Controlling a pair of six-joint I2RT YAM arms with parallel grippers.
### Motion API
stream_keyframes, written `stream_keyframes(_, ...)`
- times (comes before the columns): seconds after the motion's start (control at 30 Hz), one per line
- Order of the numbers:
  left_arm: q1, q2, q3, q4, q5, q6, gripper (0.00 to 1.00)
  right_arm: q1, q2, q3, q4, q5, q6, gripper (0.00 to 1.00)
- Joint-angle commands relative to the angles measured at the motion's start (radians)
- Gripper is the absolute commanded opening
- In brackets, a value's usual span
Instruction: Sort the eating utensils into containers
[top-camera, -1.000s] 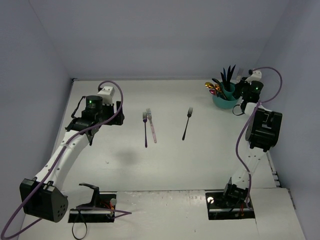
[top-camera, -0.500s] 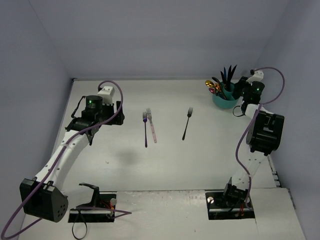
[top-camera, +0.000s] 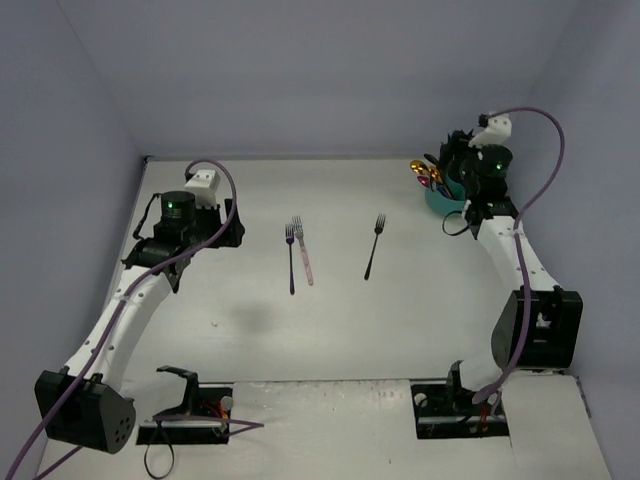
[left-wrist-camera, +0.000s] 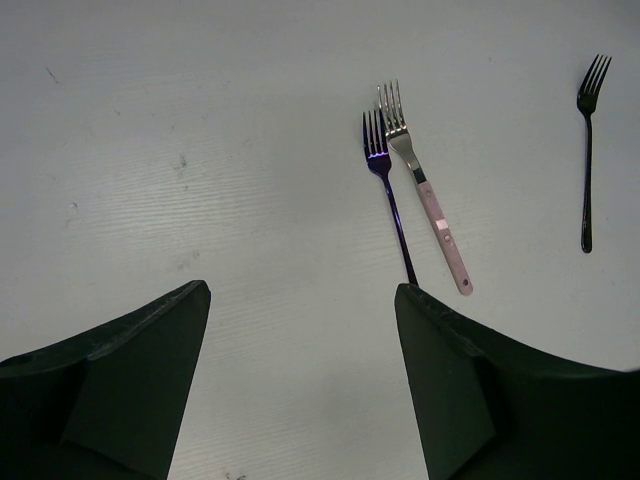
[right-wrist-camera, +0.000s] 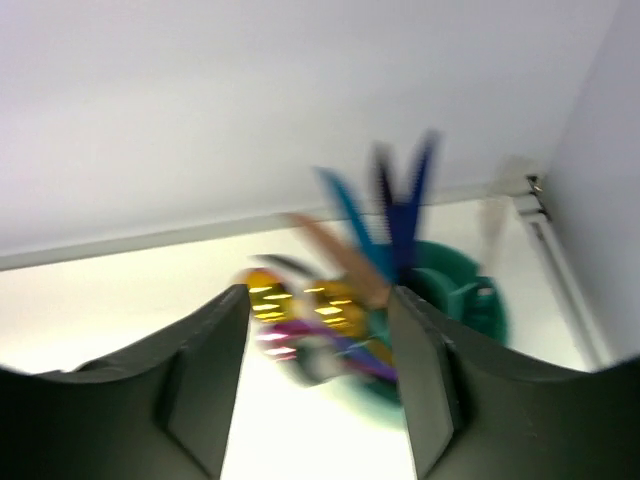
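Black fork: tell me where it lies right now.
In the top view the black fork lies alone near the middle, right of the pink-handled fork and left of the teal cup.

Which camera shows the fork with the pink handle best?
The left wrist view: the pink-handled fork looks big and sharp, beside a dark blue fork. The top view shows it tiny; the right wrist view misses it.
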Motion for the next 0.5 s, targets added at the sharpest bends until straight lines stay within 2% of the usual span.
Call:
stream_keyframes(0.0, 0.013, -0.055, 0.002, 0.073, 0.011, -0.016, 0.72, 0.244, -0.150, 0.003, -0.210, 0.195, 0.024, 0.58)
stream_keyframes(0.07, 0.014, -0.065, -0.004, 0.078, 0.005, -0.017, 0.72, 0.359, -0.165, -0.008, -0.273, 0.253, 0.052, 0.60)
stream_keyframes(0.1, 0.015, -0.069, -0.004, 0.081, 0.001, -0.017, 0.72, 0.370, -0.164, -0.007, -0.303, 0.253, 0.070, 0.60)
stream_keyframes(0.13, 0.020, -0.073, -0.007, 0.081, -0.004, -0.016, 0.72, 0.453, -0.151, 0.001, -0.363, 0.254, 0.095, 0.60)
stream_keyframes(0.2, 0.022, -0.081, -0.009, 0.082, -0.020, -0.014, 0.72, 0.542, -0.119, 0.019, -0.424, 0.262, 0.134, 0.60)
stream_keyframes(0.37, 0.024, -0.111, -0.016, 0.081, -0.054, 0.004, 0.72, 0.705, 0.041, 0.112, -0.598, 0.322, 0.219, 0.60)
stream_keyframes(0.47, 0.024, -0.122, -0.021, 0.086, -0.073, 0.009, 0.72, 0.760, 0.130, 0.153, -0.628, 0.299, 0.266, 0.60)
